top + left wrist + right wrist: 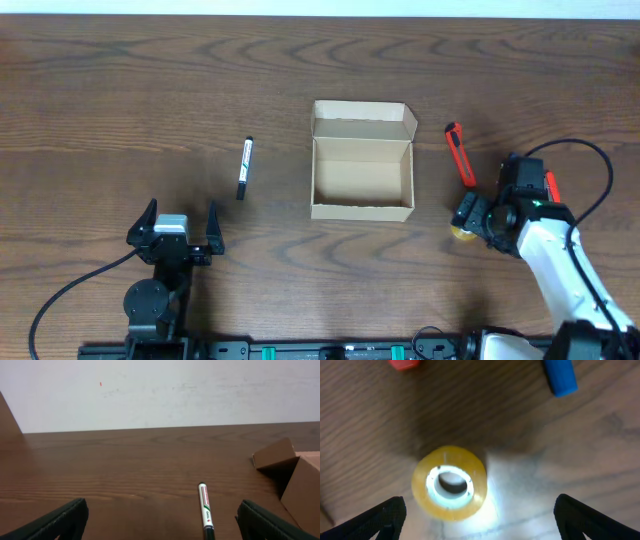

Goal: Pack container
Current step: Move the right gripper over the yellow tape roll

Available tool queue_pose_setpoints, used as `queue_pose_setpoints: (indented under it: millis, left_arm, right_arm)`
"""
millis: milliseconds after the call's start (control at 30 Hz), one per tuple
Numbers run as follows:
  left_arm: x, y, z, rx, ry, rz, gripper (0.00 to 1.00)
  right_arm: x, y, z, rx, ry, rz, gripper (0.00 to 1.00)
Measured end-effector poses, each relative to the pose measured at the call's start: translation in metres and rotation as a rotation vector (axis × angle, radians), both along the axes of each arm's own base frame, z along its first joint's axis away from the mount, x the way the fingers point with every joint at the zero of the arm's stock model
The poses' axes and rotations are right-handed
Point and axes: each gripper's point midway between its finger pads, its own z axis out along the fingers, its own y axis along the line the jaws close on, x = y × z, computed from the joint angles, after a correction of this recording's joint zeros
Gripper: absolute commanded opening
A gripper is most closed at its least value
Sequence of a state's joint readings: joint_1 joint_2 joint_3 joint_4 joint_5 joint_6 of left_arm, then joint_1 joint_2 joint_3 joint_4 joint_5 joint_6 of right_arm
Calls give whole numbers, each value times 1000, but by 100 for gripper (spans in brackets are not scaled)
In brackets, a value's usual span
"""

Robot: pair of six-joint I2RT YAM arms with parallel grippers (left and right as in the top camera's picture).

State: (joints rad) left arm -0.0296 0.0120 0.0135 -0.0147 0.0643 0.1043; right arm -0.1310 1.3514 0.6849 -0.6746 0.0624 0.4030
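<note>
Overhead: the box (362, 170) sat open at mid-worktop (100, 100), flap back. Left pincer (181, 215) was spread wide, holding nothing, a pen (244, 167) lying ahead of it. Right pincer (480, 510) was spread too, over a tape roll (479, 480) just right of the box.

Overhead top-down; left wrist sharing container (362, 211)
</note>
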Motion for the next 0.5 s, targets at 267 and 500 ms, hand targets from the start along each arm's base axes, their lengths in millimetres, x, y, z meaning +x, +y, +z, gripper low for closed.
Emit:
queue_pose_setpoints:
  millis: [267, 500]
  left_arm:
    - [0, 0, 0, -2, 0, 0, 95]
    - [0, 0, 0, -25, 1, 2, 95]
  right_arm:
    - [13, -2, -19, 19, 4, -42, 93]
    - [7, -11, -32, -1, 52, -74, 93]
